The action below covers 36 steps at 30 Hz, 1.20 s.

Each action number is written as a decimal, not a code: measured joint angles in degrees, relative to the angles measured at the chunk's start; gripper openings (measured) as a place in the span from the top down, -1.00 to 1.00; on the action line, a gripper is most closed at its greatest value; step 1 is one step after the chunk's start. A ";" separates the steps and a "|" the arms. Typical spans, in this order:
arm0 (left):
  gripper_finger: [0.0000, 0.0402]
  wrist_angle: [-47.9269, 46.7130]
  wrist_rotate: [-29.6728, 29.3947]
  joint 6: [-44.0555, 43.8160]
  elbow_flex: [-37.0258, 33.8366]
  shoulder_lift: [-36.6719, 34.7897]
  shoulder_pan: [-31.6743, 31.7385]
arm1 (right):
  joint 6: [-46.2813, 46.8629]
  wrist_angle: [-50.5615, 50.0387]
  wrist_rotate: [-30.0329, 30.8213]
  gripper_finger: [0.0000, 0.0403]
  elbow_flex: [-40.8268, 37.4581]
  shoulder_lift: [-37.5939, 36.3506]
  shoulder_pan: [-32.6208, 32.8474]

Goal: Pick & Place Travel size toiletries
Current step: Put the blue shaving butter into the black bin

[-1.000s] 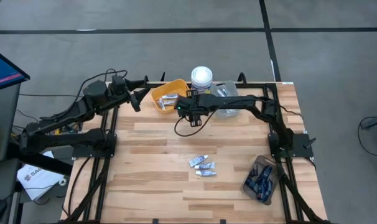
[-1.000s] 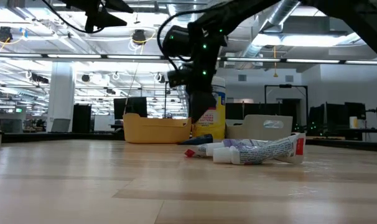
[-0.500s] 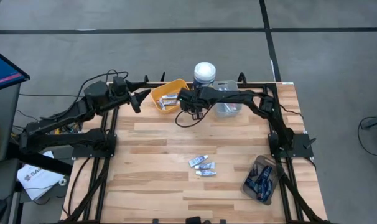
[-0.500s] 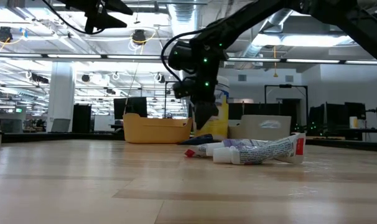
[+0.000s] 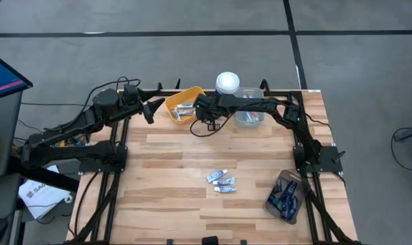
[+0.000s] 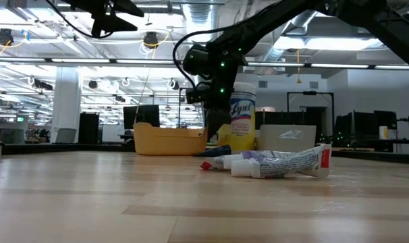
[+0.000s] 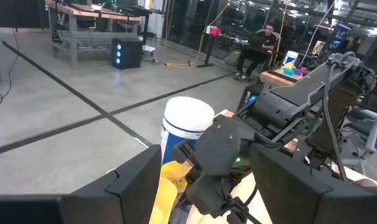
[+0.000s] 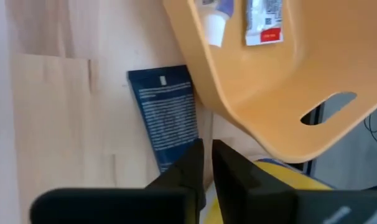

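The big yellow canister (image 6: 243, 125) at the back of the table has the word "Lysol" on its label. The dark blue packet (image 8: 167, 124) has rows of white writing, but the letters are too small to read.

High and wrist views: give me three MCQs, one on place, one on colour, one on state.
1. Where does the navy packet lie?
A. On the table, beside the yellow bin
B. Inside the yellow bin
C. On top of the canister

2. What colour is the canister lid?
A. Red
B. White
C. Black

3. How do the left gripper's jaws stand?
A. Clamped on a tube
B. Shut, empty
C. Open, empty

Answers:
1 A: the right wrist view shows the navy packet flat on the wooden table next to the yellow bin, with the right gripper at its end.
2 B: the canister lid is white in the high view.
3 C: the left gripper shows a wide gap with nothing between its jaws.
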 joint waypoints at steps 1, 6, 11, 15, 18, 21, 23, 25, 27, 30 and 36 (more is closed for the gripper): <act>-0.20 0.00 0.00 0.00 0.00 0.00 0.00 | 0.02 0.13 0.05 0.89 0.00 0.00 -0.04; -0.20 -0.04 0.00 -0.01 0.00 0.00 0.00 | 0.07 0.36 0.11 0.98 0.01 0.00 -0.02; -0.20 -0.07 0.19 -1.10 0.00 0.00 0.00 | 1.90 -0.52 -4.61 0.99 -0.01 0.00 0.07; -0.20 -0.11 1.63 -1.49 0.00 0.00 0.02 | 4.89 0.54 -8.95 0.99 -0.01 -0.46 -0.40; -0.20 -0.14 3.53 -1.48 0.00 0.02 0.02 | 8.78 0.36 -16.79 1.00 -0.06 -1.04 -1.13; -0.17 -1.17 7.59 1.18 0.00 0.24 0.02 | 11.00 0.23 -18.53 1.00 -0.04 -2.79 -0.17; -0.12 -2.65 11.25 4.72 0.00 1.29 -0.15 | 11.02 -0.89 -18.65 1.00 -0.17 -5.61 1.66; -0.07 -3.56 12.85 5.90 0.00 3.27 -1.07 | 12.19 -0.87 -18.88 1.00 -0.02 -9.59 4.13; -0.03 -3.51 12.98 6.05 0.00 5.93 -2.47 | 14.70 -4.40 -18.80 1.00 -0.04 -14.99 6.21; 0.01 -2.72 12.26 8.00 0.00 12.16 -5.49 | 18.42 -9.12 -15.36 1.00 0.01 -23.37 8.78; 0.05 11.70 5.59 11.40 -0.02 31.60 -13.90 | 24.93 -10.62 -9.01 1.00 0.03 -37.03 14.24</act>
